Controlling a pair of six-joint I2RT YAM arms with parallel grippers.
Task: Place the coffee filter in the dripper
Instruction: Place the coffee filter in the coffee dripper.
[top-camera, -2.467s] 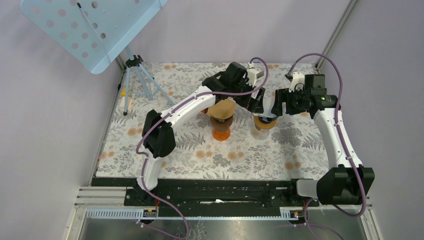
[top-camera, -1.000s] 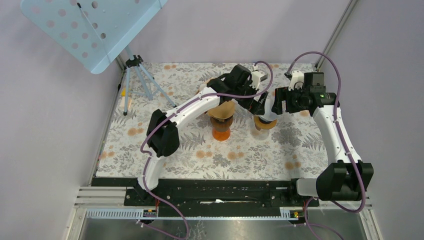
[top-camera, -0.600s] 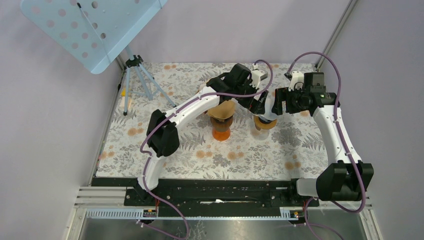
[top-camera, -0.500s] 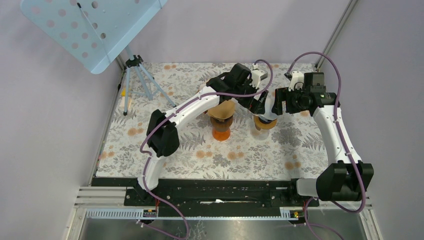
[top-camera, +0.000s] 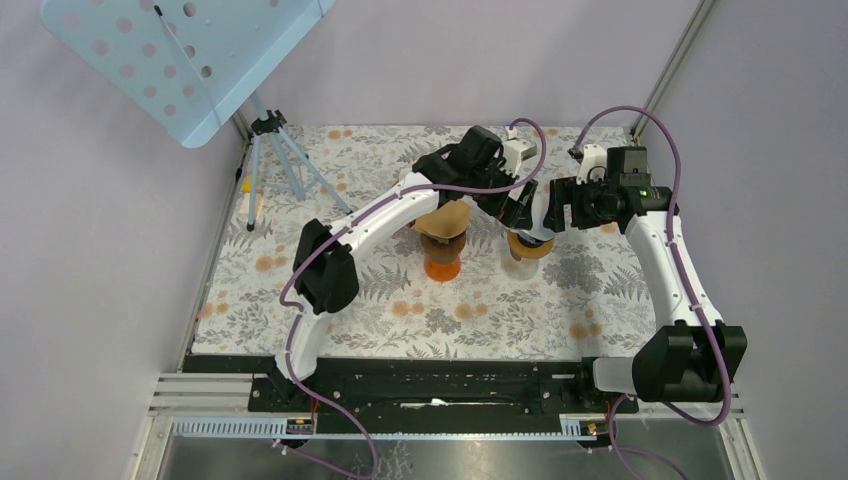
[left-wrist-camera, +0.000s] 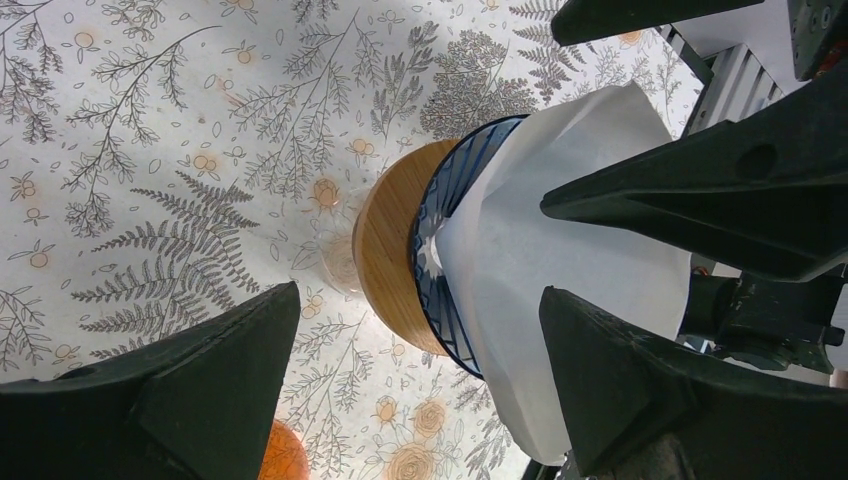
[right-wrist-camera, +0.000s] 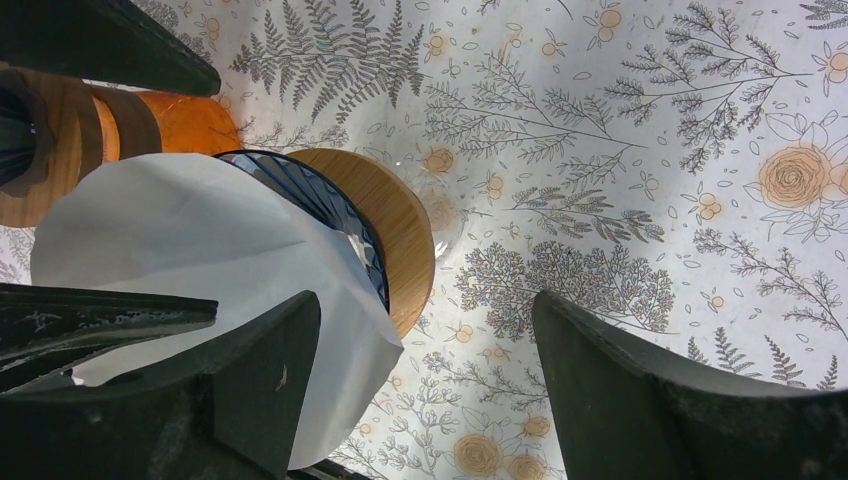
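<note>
Quick count from that moment: two arms, two grippers, two drippers, two filters (one white, one brown), plus one pale blue perforated panel (top-camera: 190, 60) on a tripod at the far left corner.

The white filter (left-wrist-camera: 500, 260) was the one in play. It sat inside the dripper (left-wrist-camera: 440, 230) with the dark blue ribbed cone and the wooden collar (left-wrist-camera: 390, 250), right of centre on the floral tablecloth (top-camera: 400, 310). Its tip pointed down into the cone and its wide mouth faced up, so its long axis ran roughly vertical, and a good part of the paper stood above the rim.

Just to the left stood the second dripper (top-camera: 441, 262), on an orange base, with the brown filter (top-camera: 443, 222) in it.

The left gripper (left-wrist-camera: 418, 295) had its jaws spread wide with nothing clamped between them, and the right gripper (right-wrist-camera: 425, 295) was the same — fingers well apart, empty. Both hung directly over the white filter, one from each side, close to each other. I couldn't tell whether any fingertip was actually touching the paper.
</note>
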